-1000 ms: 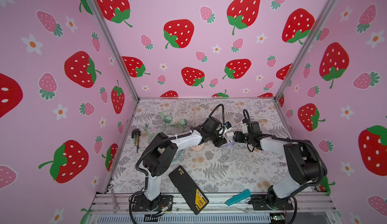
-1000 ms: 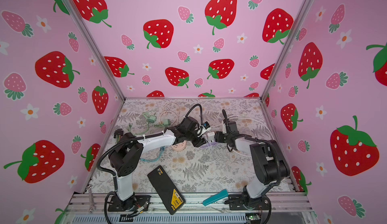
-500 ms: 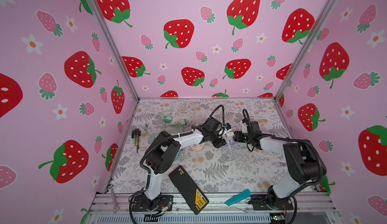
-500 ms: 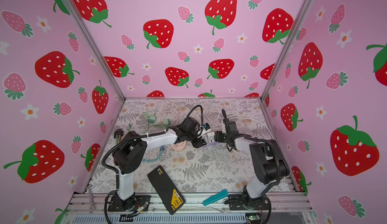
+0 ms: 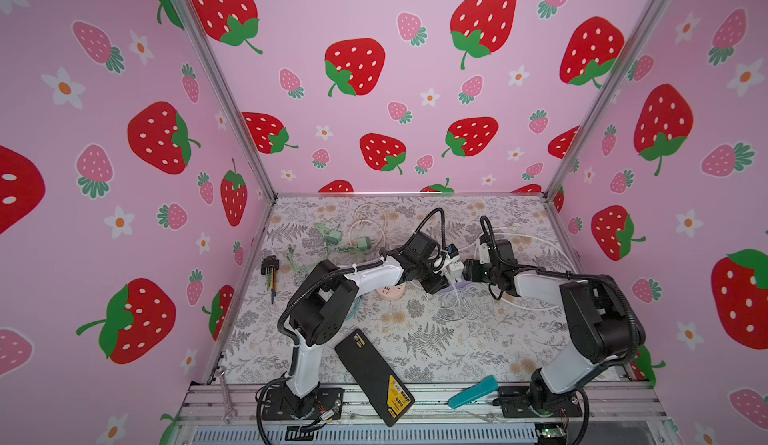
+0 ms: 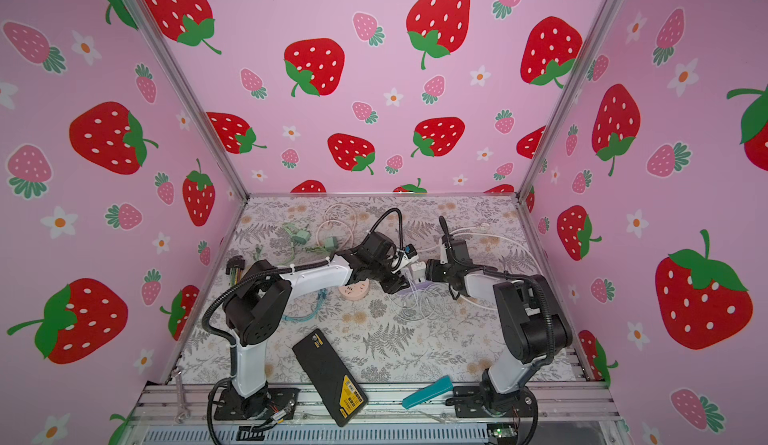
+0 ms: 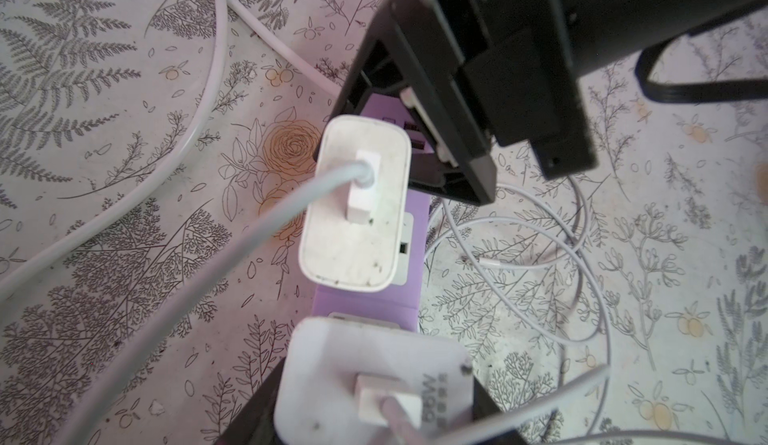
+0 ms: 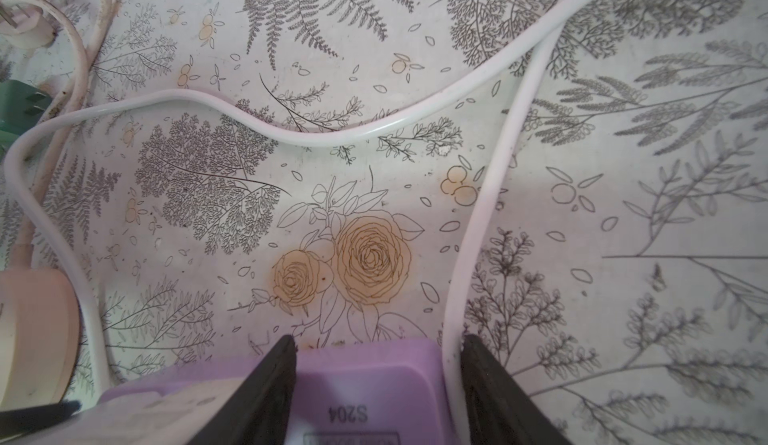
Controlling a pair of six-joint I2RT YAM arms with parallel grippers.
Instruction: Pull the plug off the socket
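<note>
Left hand (image 7: 374, 384): partly closed. Its black jaws stand against both flanks of the white square charger plug (image 7: 328, 364), which sits directly between them. This is judged a grip. Whether the pins are seated or already partly drawn cannot be told.

The plug stands on the near end of the lilac plastic socket strip (image 7: 365, 303). The strip's long axis runs straight away from the left hand toward the right hand (image 8: 378, 341). The plug's lead leaves its top face, pointing back up at the wrist. The pull therefore has to go square off the strip's face, up along the left hand's own line and not along the strip.

A second white charger plug (image 7: 353, 206) sits mid-strip, just beyond the held one and apart from it, and no jaw touches it.

Right hand: closed on the far end of the strip, one jaw at each long side. A thick white cord (image 8: 469, 256) is caught between the strip and one jaw. This hand is judged the anchor.

Thin white cables (image 7: 540, 256) lie looped beside the strip.

In both top views the assembly lies about the middle of the tabletop (image 5: 415, 339), and the left hand is the one on the plug.
</note>
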